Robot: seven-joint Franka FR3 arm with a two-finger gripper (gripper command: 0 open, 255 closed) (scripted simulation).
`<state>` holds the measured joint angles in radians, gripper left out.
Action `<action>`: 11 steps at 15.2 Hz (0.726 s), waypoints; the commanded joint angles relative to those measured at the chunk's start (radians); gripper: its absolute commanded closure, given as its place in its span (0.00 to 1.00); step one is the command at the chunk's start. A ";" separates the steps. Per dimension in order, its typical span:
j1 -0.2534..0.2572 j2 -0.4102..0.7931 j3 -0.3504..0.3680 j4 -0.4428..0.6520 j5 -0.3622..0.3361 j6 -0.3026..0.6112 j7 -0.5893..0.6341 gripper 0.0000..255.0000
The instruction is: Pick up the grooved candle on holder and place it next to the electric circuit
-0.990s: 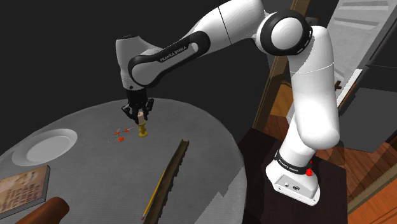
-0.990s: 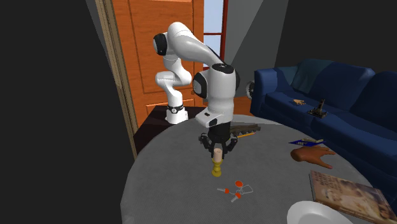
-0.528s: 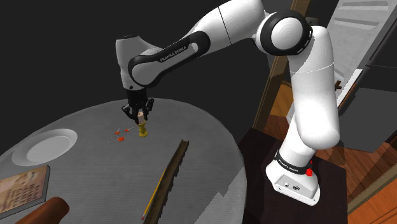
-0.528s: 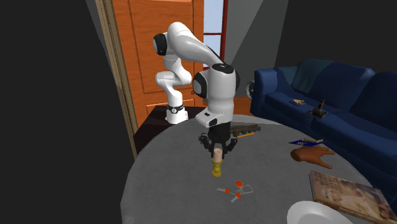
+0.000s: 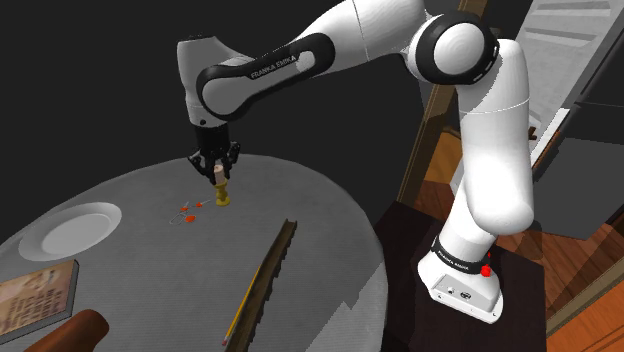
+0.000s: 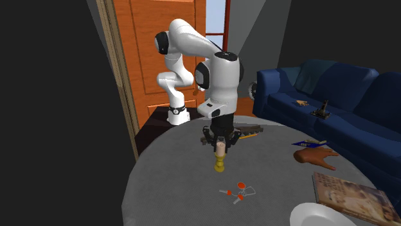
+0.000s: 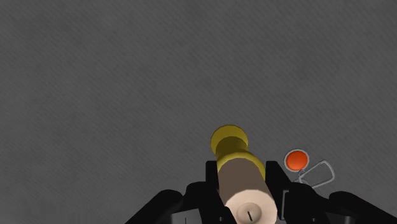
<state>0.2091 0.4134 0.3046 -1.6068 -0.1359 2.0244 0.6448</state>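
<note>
At the end effector: its two black fingers are closed on the pale candle, one on each side of the wax body. The yellow holder hangs past the fingertips.
Just changed: the arm stands higher than half a second back. Candle and holder have come up with it and stay upright in the grip.
Directly beneath: the holder's foot looks just clear of the grey tabletop, though the gap is slight and hard to confirm.
Meaning for the task: the grasp appears to have taken, so the pick-up is judged done. The carry and the set-down remain.
Just beside the end effector: what looks like a set of keys, red parts with a thin wire loop, lies flat on the tabletop, near the candle but not touching it.
Next move, as a judgement: a long carry across the table toward the blue piece by the brown hand-shaped object, likely the circuit, then a gentle lowering next to it, not onto it.
Farther out: a white plate and a book lie well beyond the red parts.
</note>
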 commanded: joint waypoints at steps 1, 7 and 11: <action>-0.001 -0.009 0.002 0.014 0.004 -0.023 -0.002 1.00; 0.000 -0.027 0.005 0.069 0.011 -0.095 -0.008 1.00; 0.001 -0.035 0.007 0.112 0.015 -0.145 -0.011 1.00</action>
<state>0.2105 0.3828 0.3113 -1.5005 -0.1222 1.8891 0.6347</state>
